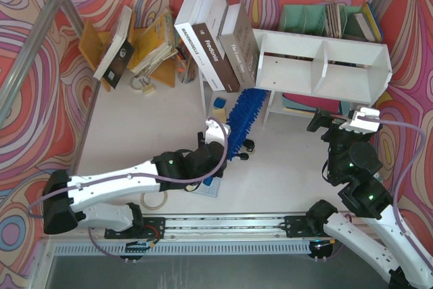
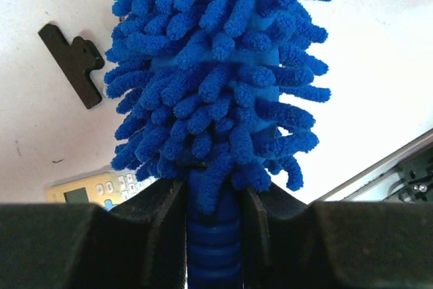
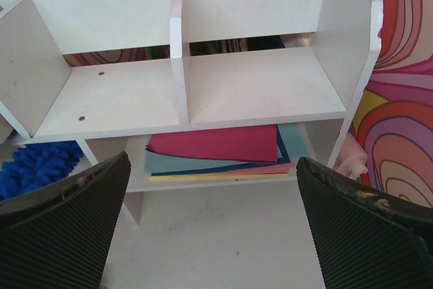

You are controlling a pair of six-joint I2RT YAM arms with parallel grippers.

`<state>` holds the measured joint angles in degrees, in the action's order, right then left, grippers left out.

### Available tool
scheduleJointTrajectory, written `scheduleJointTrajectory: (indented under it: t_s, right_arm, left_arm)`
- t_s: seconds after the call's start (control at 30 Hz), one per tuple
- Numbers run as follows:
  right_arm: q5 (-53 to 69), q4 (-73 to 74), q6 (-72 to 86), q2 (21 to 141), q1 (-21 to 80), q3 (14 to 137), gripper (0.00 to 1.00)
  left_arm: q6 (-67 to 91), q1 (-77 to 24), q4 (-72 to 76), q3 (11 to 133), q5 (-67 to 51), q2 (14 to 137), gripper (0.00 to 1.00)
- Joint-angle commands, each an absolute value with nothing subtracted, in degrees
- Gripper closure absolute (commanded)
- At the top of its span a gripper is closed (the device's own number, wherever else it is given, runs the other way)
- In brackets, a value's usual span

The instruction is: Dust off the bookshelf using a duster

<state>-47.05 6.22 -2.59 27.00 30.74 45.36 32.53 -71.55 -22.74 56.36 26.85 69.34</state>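
Observation:
The duster (image 1: 243, 114) has a fluffy royal-blue head that is held slanted above the table, just left of the bookshelf (image 1: 325, 65). My left gripper (image 1: 215, 150) is shut on its ribbed blue handle. In the left wrist view the head (image 2: 216, 65) fills the frame above the gripper (image 2: 215, 214), whose jaws press the handle from both sides. The white bookshelf (image 3: 183, 86) has one divider, two bare upper compartments and a lower level. My right gripper (image 1: 342, 118) hangs open in front of the shelf's right half; in the right wrist view the right gripper (image 3: 213, 221) holds nothing.
Coloured paper sheets (image 3: 216, 150) lie on the shelf's lower level. Large books (image 1: 216, 45) lean against its left end, with a teal organizer (image 1: 318, 18) behind it. An orange rack (image 1: 155, 45) stands at the back left. A tape roll (image 1: 154, 199), black clip (image 2: 71, 62) and calculator (image 2: 95, 187) lie nearby.

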Motion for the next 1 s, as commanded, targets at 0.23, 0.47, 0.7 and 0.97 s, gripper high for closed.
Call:
scheduleJointTrajectory:
  t_s: [0.23, 0.47, 0.7, 0.97]
  right_arm:
    - [-47.46, 4.13, -3.01, 26.50, 30.76, 45.07, 0.01]
    - [-47.37, 4.06, -3.06, 26.41, 30.76, 45.00, 0.01]
    - [-47.46, 4.04, -3.15, 26.19, 30.76, 45.01, 0.01]
    - [-47.49, 4.04, -2.99, 26.18, 30.78, 45.00, 0.01]
  left_arm:
    - [33.77, -71.98, -20.71, 57.64, 20.02, 81.80, 1.00]
    - [34.04, -71.98, -23.43, 58.60, 21.40, 83.82, 1.00]
    - [32.23, -71.98, -20.89, 57.79, 24.25, 75.03, 1.00]
    - [32.05, -71.98, -18.30, 57.13, 23.08, 71.35, 1.00]
